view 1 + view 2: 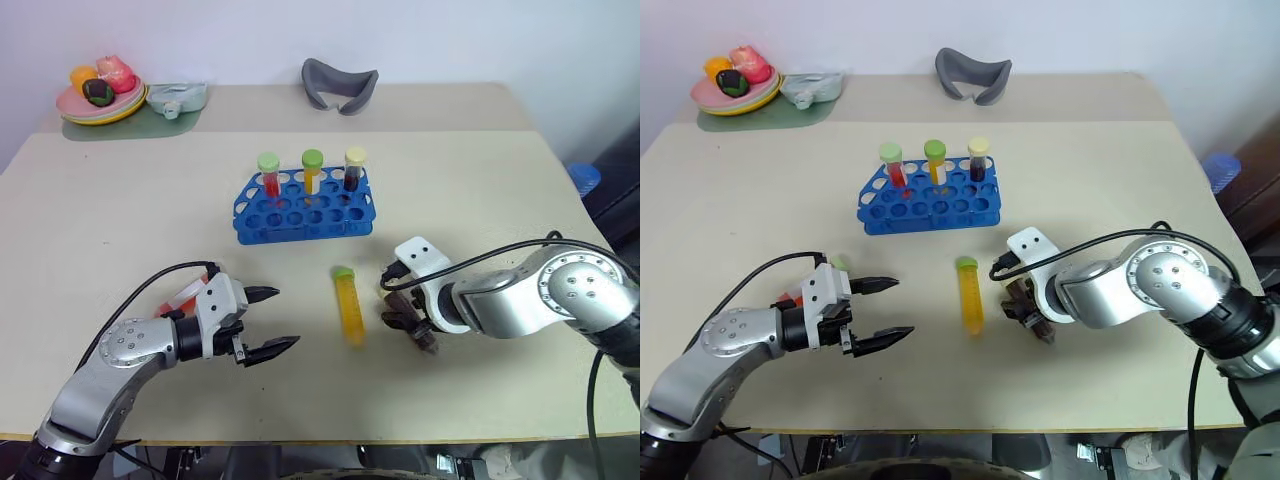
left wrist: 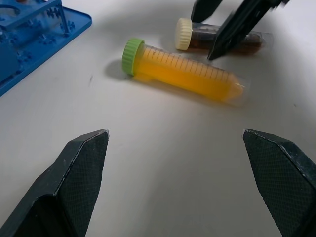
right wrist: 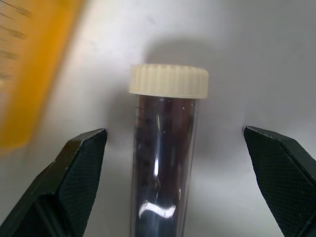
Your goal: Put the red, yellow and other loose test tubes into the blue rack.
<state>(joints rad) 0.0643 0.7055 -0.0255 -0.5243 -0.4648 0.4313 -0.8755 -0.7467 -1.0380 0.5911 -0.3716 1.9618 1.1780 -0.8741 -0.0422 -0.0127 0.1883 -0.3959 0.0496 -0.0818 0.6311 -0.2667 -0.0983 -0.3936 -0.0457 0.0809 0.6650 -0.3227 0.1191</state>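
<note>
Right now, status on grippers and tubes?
Left gripper open, empty. Right gripper open, straddling the maroon tube on the table. Yellow tube loose beside it. Rack holds three upright tubes. Nothing blocking.

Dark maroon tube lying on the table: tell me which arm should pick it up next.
Right. The right gripper hangs open directly over the dark maroon tube, one finger on each side of it. The left gripper is open too, but sits farther off, beyond the yellow tube.

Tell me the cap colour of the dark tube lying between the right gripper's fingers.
Cream, on the dark maroon tube; the right wrist view shows it best.
</note>
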